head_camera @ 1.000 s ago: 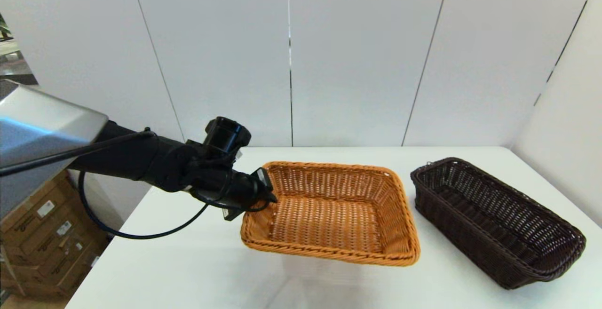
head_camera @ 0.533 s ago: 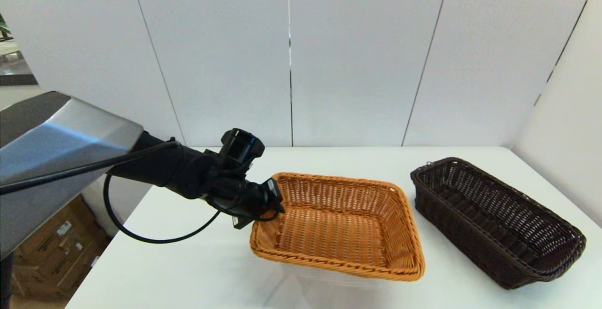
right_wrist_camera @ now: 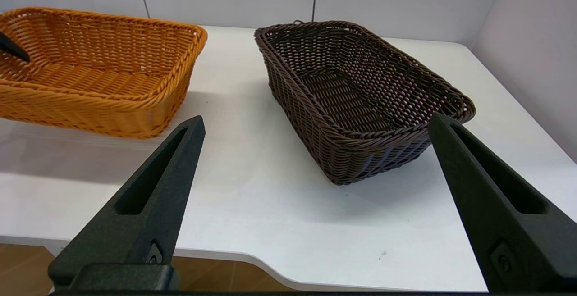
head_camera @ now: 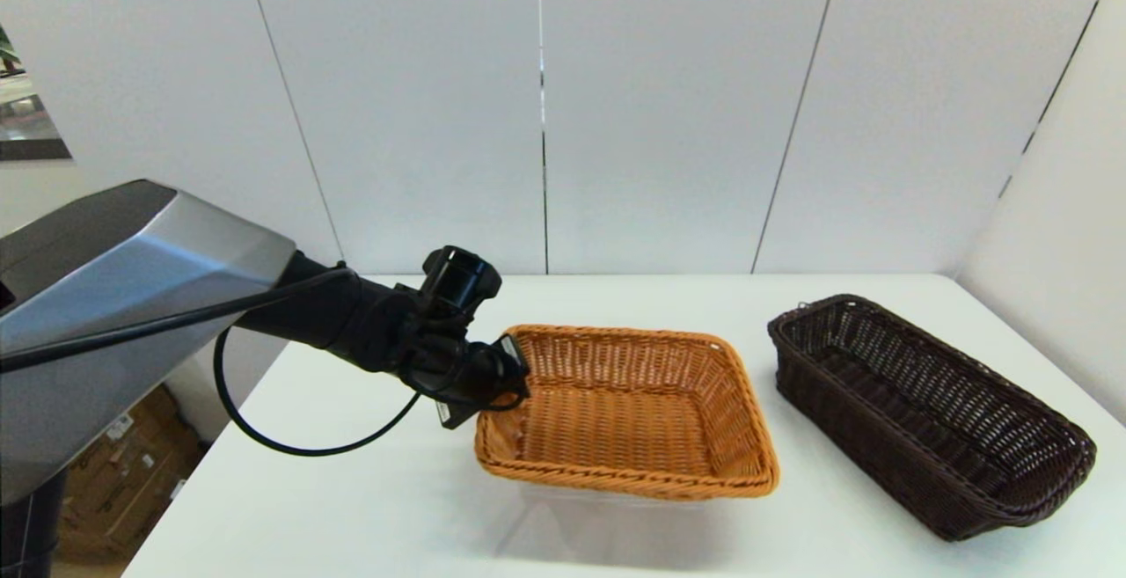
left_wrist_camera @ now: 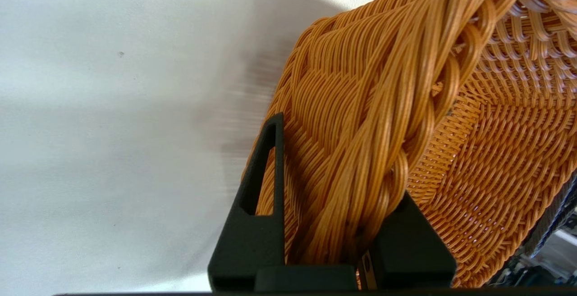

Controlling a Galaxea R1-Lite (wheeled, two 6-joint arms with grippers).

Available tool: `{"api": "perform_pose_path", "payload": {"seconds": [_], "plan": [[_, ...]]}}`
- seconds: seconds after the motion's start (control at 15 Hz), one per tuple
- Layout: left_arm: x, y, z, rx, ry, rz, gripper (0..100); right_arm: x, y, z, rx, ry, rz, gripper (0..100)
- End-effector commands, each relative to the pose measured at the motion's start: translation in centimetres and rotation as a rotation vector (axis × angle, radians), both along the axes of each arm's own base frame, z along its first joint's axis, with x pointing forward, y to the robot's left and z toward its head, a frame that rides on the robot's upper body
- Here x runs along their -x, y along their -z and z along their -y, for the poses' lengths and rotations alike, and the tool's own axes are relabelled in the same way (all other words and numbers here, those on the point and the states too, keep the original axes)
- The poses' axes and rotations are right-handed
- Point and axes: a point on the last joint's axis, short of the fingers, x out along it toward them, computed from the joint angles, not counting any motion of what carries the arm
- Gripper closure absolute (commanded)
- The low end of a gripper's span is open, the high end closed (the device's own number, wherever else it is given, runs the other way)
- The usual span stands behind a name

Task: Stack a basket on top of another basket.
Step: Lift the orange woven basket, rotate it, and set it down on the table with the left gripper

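Two rectangular woven wicker baskets share the white counter [head_camera: 369,508], set side by side and not touching: the orange-tan basket with flared sides and a braided rim [head_camera: 629,411] near the middle, and the dark brown, almost black, open-weave basket [head_camera: 924,411] to its right, reaching toward the counter's right edge. The left hand [head_camera: 508,377] is clamped on the braided rim at the orange-tan basket's left end; the left wrist view shows one black finger outside the wall and one inside, with the thick braid squeezed between them [left_wrist_camera: 360,165]. That grip on one short end looks meant to carry the whole basket by its rim, and the shadow under its base in the head view suggests it is lifted or tipped off the counter, though I cannot be sure it is fully clear. The pictures show the orange-tan basket as the one being carried, and I judge it is headed down to the counter left of the dark brown one. Open counter lies between the two baskets, enough for a sideways pass, and the dark basket stands out of the carried basket's path. The right hand [right_wrist_camera: 311,206] hangs back at the counter's near edge, fingers spread wide and holding nothing, facing the dark basket.
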Motion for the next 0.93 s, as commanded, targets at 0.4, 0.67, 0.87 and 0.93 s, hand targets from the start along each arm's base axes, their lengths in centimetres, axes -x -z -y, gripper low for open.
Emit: {"api": "perform_pose_path", "payload": {"seconds": [0.4,0.67,0.87,0.93], "plan": [[-0.06,0.74,0.31,-0.016,-0.006,-0.013,100,-0.01,-0.01,0.0,0.001,0.0,0.0,0],[-0.07,0.84,0.27,-0.029,-0.014,-0.009,100,-0.01,-0.01,0.0,0.001,0.0,0.0,0],[-0.07,1.16,0.23,-0.044,-0.024,-0.012,100,-0.01,-0.01,0.0,0.001,0.0,0.0,0],[-0.06,1.17,0.22,-0.046,-0.025,-0.012,100,-0.01,-0.01,0.0,0.001,0.0,0.0,0]]}}
